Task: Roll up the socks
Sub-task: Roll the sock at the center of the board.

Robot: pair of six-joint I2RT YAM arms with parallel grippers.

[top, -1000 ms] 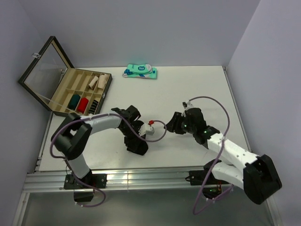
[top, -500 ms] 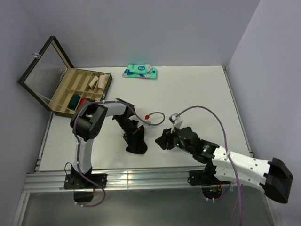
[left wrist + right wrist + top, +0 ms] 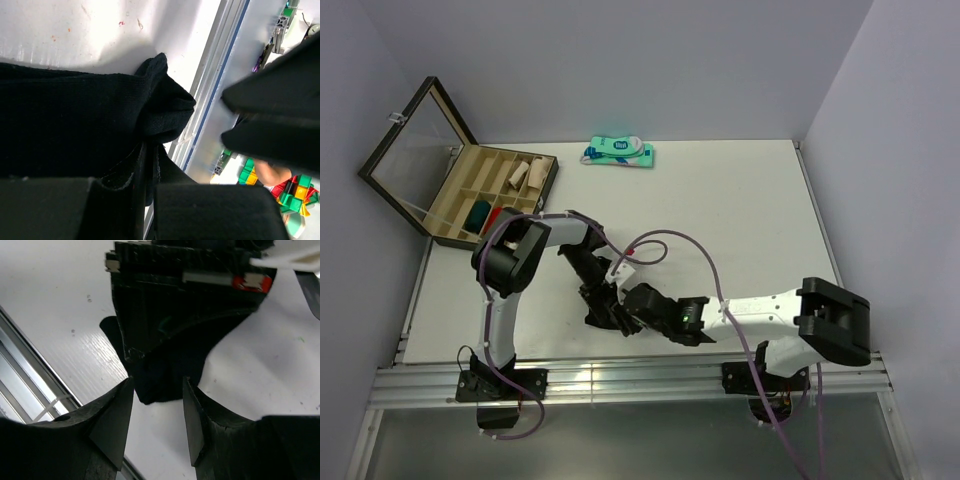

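Observation:
The socks lie as one dark bundle near the table's front edge; I cannot tell the green one from the black one. My left gripper stands over them, shut on a fold of the black fabric, pinched at its fingertips. My right gripper has reached across to the bundle's right side. It is open, fingers apart, with the loose end of the socks just ahead of the gap and the left gripper's body beyond.
An open wooden box at the back left holds rolled socks, teal and beige among them. A teal-and-white packaged pair lies at the back. The metal rail runs close in front of the socks.
My right arm has swung from the middle right down and left, bringing its gripper beside the socks. The left arm folded its elbow but kept its grip.

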